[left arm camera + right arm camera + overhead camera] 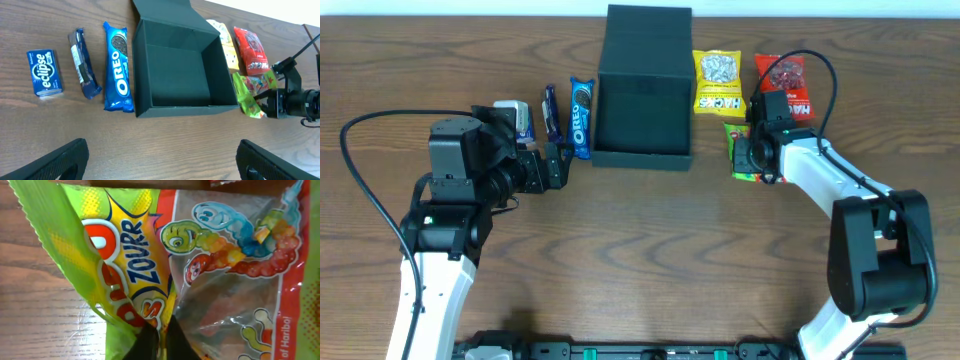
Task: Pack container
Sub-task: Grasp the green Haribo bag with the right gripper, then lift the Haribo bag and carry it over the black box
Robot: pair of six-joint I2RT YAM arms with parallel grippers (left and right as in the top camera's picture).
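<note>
One container (642, 158) is sitting open at the far middle of the desk (640, 250), with its lid flipped back. Three snacks are lying to its left: an Oreo pack (581, 118), a dark blue bar (551, 112) and an Eclipse box (517, 118). Three more are lying to its right: a yellow bag (718, 83), a red bag (784, 85) and a green gummy packet (125, 255). The right end effector (161, 340) is pinching the green gummy packet, with its jaws closed on it. The left end effector (160, 165) is hovering wide open and holding nothing.
</note>
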